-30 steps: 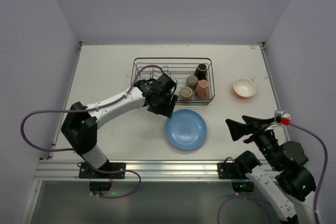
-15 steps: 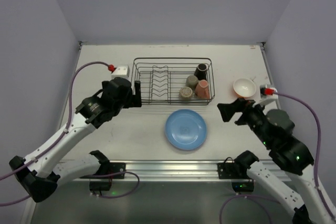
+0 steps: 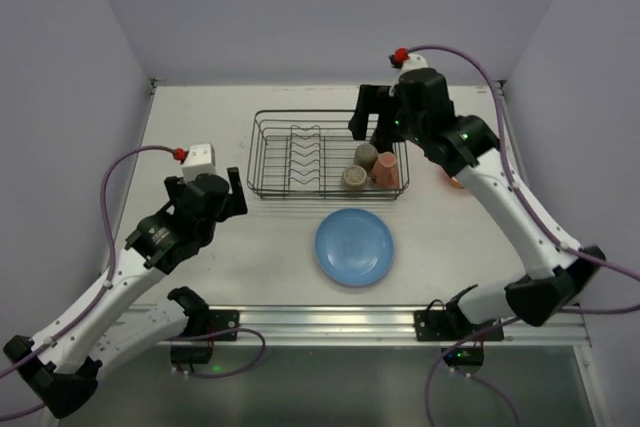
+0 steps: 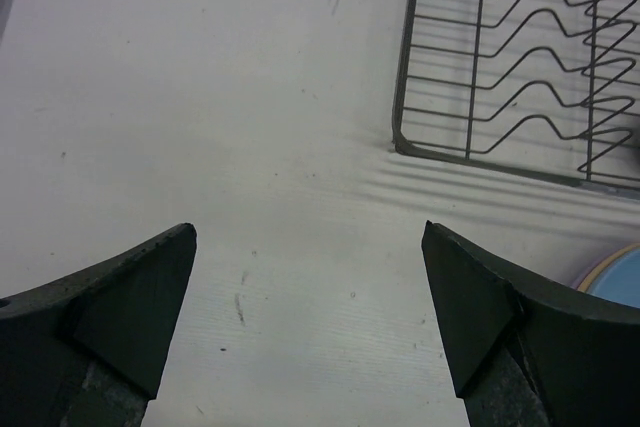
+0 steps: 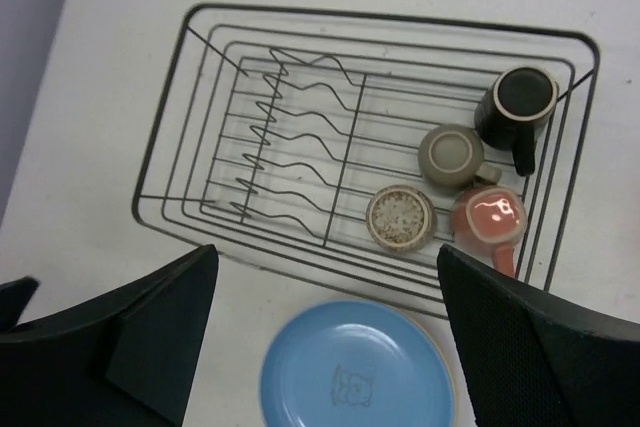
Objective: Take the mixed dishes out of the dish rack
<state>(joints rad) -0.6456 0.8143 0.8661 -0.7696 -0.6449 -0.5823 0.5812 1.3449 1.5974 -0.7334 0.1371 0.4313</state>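
From above, my right gripper (image 3: 372, 125) hangs spread wide over the dish rack (image 3: 300, 155), where the cups (image 3: 366, 155) stand bunched together; closing on one may knock its neighbours. The blue plate (image 3: 354, 246) lies on the table (image 3: 200, 127).

Left wrist: my left gripper (image 4: 308, 232) is wide and empty, beside the rack.

Right wrist: the plate's centre mark (image 5: 352, 385) is unreadable, and I see no labels.
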